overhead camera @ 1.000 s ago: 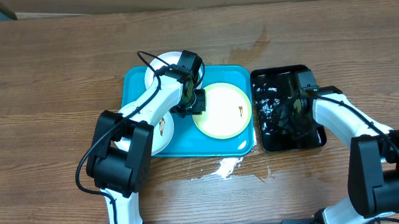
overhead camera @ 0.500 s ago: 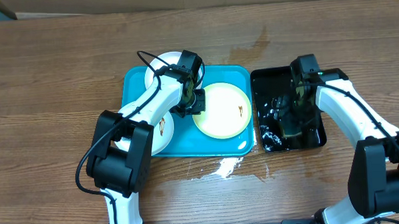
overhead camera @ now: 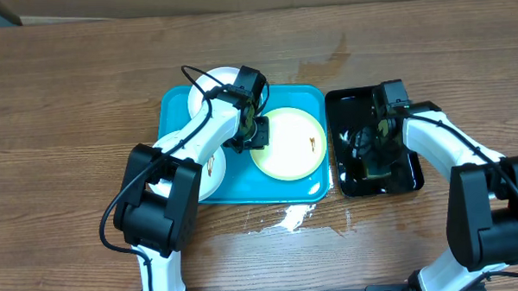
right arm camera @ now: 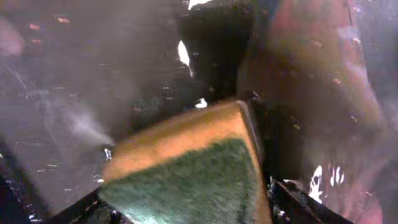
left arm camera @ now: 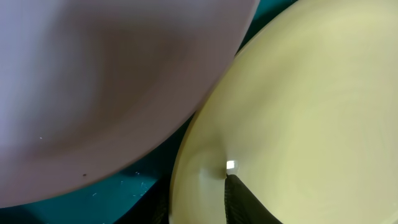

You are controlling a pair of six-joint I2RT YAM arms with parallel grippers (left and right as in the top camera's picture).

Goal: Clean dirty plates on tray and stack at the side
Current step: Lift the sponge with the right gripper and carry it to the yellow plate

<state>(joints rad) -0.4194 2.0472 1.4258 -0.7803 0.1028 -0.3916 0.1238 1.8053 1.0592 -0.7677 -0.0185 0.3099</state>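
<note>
Elbows bent, both arms reach inward in the overhead view. The left gripper sits low at the left rim of the yellow-green-rimmed plate on the turquoise tray, which also carries the rear white plate and the front white plate. The right gripper points down into the black tray. From the left wrist, one finger lies on the yellow-green-rimmed plate with the rim between both fingers; whether they pinch it cannot be told. From the right wrist, that claw is open around a sponge, yellow with a green face, above wet black plastic.
</note>
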